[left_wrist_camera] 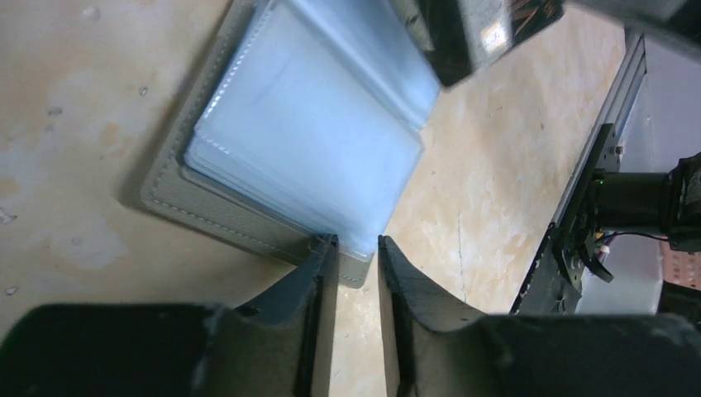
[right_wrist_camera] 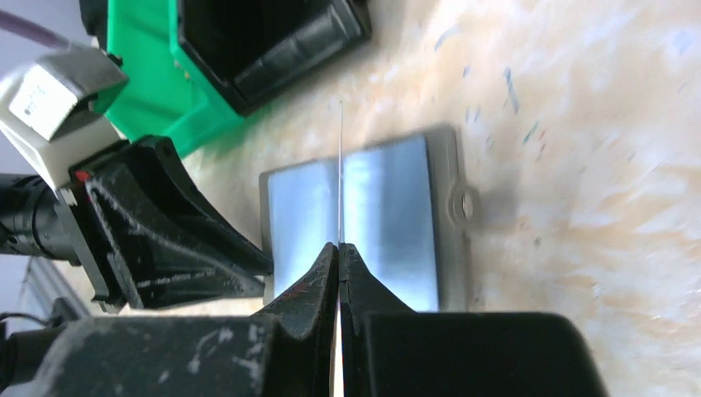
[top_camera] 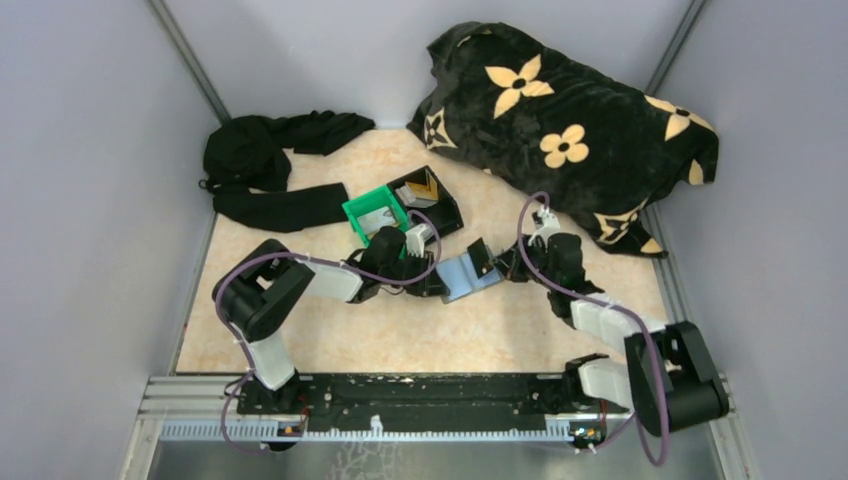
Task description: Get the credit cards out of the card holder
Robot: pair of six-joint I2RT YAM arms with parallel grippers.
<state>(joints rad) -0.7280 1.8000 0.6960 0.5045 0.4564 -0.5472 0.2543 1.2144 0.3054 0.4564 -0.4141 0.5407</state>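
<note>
The grey-blue card holder (top_camera: 462, 278) lies open on the table, its clear sleeves up; it also shows in the left wrist view (left_wrist_camera: 306, 124) and the right wrist view (right_wrist_camera: 388, 215). My left gripper (left_wrist_camera: 356, 244) is slightly open at the holder's near corner, at its left edge in the top view (top_camera: 437, 283). My right gripper (right_wrist_camera: 340, 246) is shut on a thin credit card (right_wrist_camera: 340, 165), seen edge-on and standing upright over the holder's centre fold. It sits at the holder's right side (top_camera: 488, 262). I cannot tell the card's colour.
A green bin (top_camera: 375, 212) and a black bin (top_camera: 430, 200) stand just behind the left gripper; something golden-tan lies in the black bin. A black garment (top_camera: 265, 165) lies back left. A black flower-patterned blanket (top_camera: 570, 120) fills the back right. Grey walls close both sides.
</note>
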